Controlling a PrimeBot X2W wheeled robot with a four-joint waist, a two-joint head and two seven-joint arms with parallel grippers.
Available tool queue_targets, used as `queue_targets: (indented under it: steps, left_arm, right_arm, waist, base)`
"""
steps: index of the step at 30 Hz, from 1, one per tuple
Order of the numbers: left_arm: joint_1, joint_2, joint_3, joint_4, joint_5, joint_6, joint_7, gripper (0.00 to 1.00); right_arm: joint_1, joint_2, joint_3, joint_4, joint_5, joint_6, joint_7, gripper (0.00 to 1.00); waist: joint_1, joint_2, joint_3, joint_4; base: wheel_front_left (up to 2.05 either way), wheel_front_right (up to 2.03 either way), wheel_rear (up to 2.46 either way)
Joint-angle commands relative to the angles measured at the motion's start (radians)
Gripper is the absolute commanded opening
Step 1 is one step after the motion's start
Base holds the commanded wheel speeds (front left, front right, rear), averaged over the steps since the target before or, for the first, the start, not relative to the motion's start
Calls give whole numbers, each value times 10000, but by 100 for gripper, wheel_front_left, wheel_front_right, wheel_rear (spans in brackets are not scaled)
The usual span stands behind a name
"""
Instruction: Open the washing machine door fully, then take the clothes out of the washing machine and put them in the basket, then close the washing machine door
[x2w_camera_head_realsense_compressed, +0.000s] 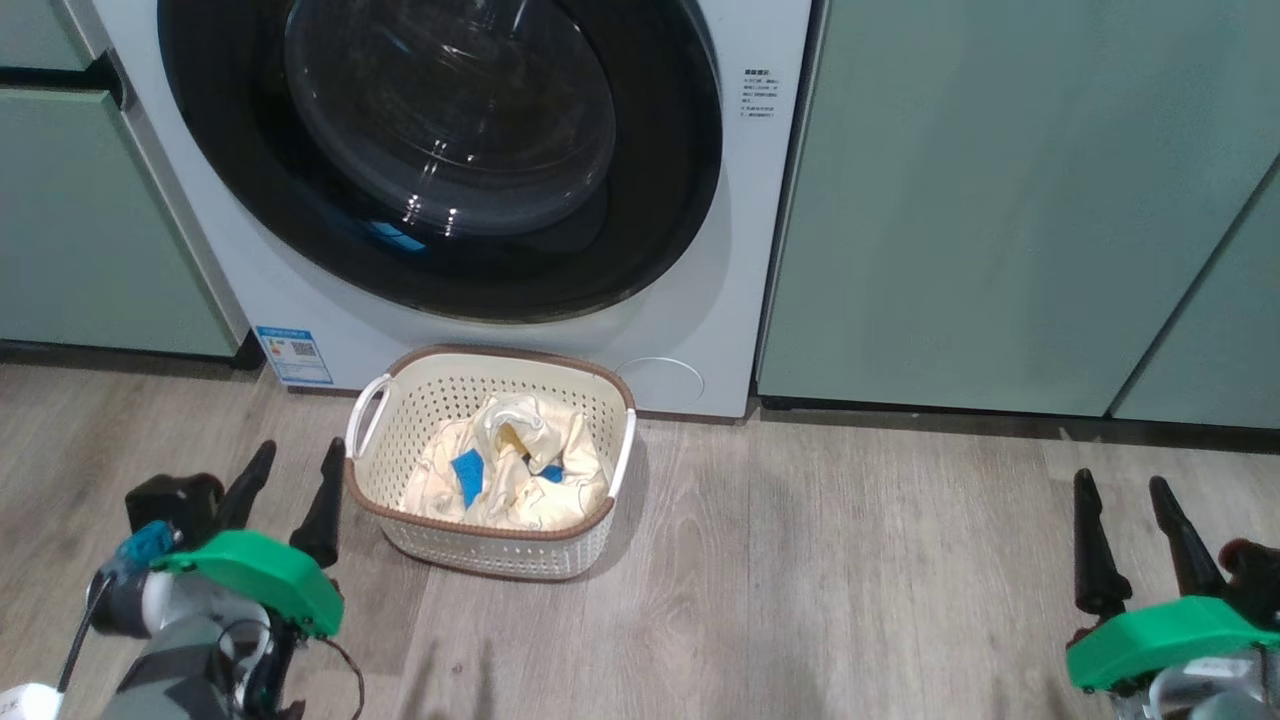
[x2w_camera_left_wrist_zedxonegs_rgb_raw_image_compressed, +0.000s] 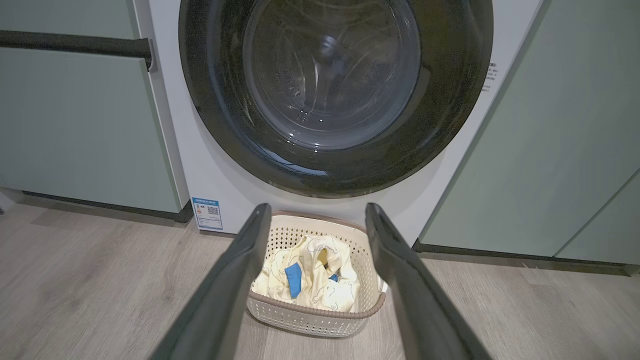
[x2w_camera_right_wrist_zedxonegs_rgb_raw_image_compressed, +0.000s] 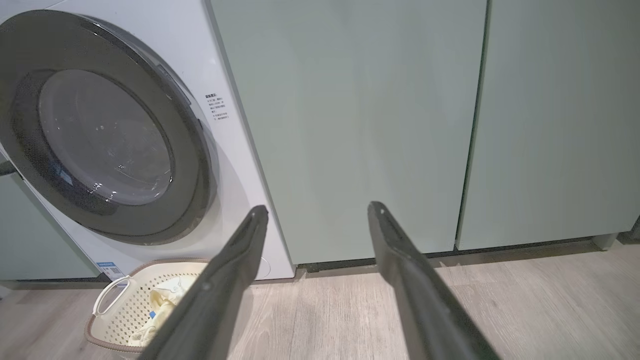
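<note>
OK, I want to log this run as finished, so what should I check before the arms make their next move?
1. Door shut against the machine: ok, it looks flush in every view.
2. Door latched: cannot tell.
3. Clothes in the basket: ok.
4. Drum empty: ok, no garment seen through the door in the left wrist view.
5. Left gripper open and empty: ok.
6. Right gripper open and empty: ok.
</note>
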Motion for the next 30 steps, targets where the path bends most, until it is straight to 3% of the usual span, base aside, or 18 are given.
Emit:
queue_targets:
  steps: [1, 20, 21, 30]
  left_arm:
    - [-524, 302, 401, -235, 41, -8, -65, 100]
    - [-610, 362, 202, -147, -12, -8, -65, 100]
    - [-14, 16, -127, 80, -5, 0, 2, 0]
    - [654, -480, -137, 634, -313, 2, 136, 0]
  right_arm:
    - [-326, -11, 210, -273, -76, -13, -65, 100]
    - [-437, -11, 320, 101, -231, -13, -65, 100]
    - [-3, 2, 75, 384, -169, 0, 1, 0]
    - [489, 45, 44, 1104, 188, 0, 139, 0]
  waist:
    - [0, 0, 3, 9]
    - [0, 0, 19, 55]
    - [0, 0, 19, 54]
    - [0, 0, 33, 55]
  base:
    - [0, 0, 0]
    - [0, 0, 0]
    - [0, 0, 0]
    - [0, 0, 0]
